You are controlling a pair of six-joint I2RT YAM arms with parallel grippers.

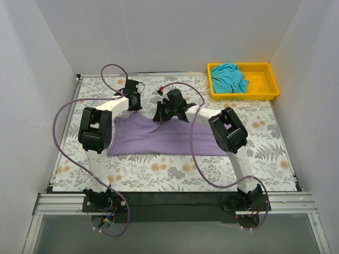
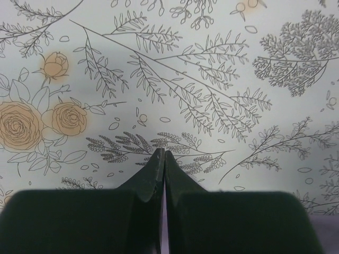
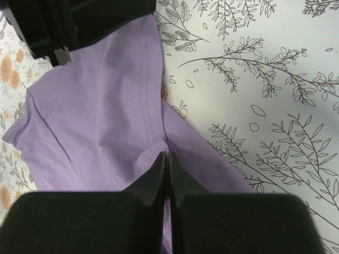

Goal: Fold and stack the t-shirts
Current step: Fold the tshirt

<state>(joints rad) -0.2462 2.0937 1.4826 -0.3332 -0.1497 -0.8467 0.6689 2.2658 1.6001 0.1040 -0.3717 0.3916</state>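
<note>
The lavender t-shirt (image 1: 159, 138) lies spread across the middle of the table. My left gripper (image 1: 134, 103) is at its far left edge. In the left wrist view the left gripper (image 2: 162, 152) is shut, with a thin strip of lavender cloth showing between the jaws. My right gripper (image 1: 162, 114) is at the shirt's far edge near the middle. In the right wrist view the right gripper (image 3: 165, 154) is shut on a small fold of the lavender t-shirt (image 3: 100, 106). The teal t-shirt (image 1: 229, 77) lies crumpled in the yellow tray (image 1: 265, 87).
The yellow tray stands at the back right corner. The table has a floral cloth (image 1: 265, 137) and white walls on three sides. Purple cables (image 1: 63, 132) loop off both arms. The left arm's black body (image 3: 63, 26) shows at the top left of the right wrist view.
</note>
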